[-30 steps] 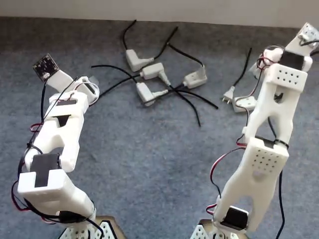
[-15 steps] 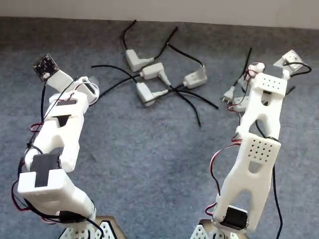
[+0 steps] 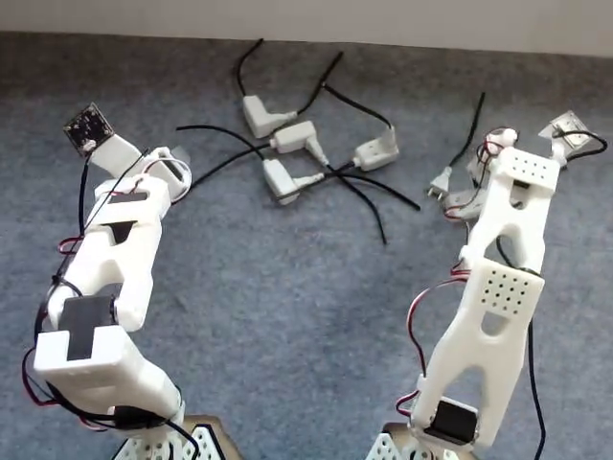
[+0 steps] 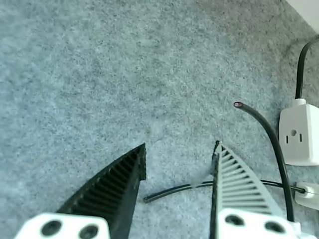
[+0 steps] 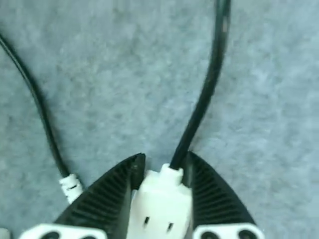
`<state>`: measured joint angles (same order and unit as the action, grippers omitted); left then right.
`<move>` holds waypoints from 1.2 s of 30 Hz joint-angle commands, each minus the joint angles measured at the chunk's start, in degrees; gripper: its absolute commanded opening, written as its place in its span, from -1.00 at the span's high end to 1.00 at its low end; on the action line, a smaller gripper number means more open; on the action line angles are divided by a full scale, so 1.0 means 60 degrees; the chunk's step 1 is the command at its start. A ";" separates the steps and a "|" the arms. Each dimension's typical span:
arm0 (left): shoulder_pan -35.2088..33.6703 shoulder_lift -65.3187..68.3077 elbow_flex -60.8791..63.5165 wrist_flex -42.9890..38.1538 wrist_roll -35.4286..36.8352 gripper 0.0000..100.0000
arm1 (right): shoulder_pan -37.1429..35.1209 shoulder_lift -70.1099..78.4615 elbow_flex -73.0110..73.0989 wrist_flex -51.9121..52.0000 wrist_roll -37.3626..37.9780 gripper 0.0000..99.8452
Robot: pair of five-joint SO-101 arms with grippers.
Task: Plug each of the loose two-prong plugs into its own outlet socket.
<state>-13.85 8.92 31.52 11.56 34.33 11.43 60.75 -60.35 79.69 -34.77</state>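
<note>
Grey carpet-covered bench [image 3: 287,316], pale wall [image 3: 383,19] beyond far edge. Left gripper [image 4: 180,146] spread over bare bench by left edge. Right gripper [image 5: 164,156] pinching white socket [image 5: 162,201] near right edge, two-prong plug [image 3: 439,182] close by.

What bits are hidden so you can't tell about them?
Right wrist view: the socket held in the right gripper is cut off by the picture's edge.
High view: the right arm covers most of that socket.
Left wrist view: a second socket is cut by the edge; a thin cable runs behind a finger of the left gripper.
</note>
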 commanded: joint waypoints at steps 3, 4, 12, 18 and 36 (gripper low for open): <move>0.0081 -0.0110 -0.0374 -0.0220 0.0029 0.55 | -0.0168 -0.0095 -0.2542 0.2044 -0.0103 0.88; 0.0081 -0.0110 -0.0374 -0.0220 0.0029 0.55 | -0.0256 -0.0095 -0.3158 0.2454 -0.0103 0.88; 0.0081 -0.0125 -0.0374 -0.0220 0.0029 0.55 | -0.1238 -0.0286 -0.4330 0.3597 0.0615 0.88; 0.0081 -0.0125 -0.0374 -0.0220 0.0029 0.55 | -0.2527 -0.1209 -0.1546 0.3582 0.2681 0.88; 0.0022 -0.0125 -0.0374 -0.0220 0.0029 0.55 | -0.5253 -0.8593 0.6586 0.3582 0.6813 0.88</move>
<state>-13.85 8.92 31.52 11.56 34.33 -15.03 19.87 -29.32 98.86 3.03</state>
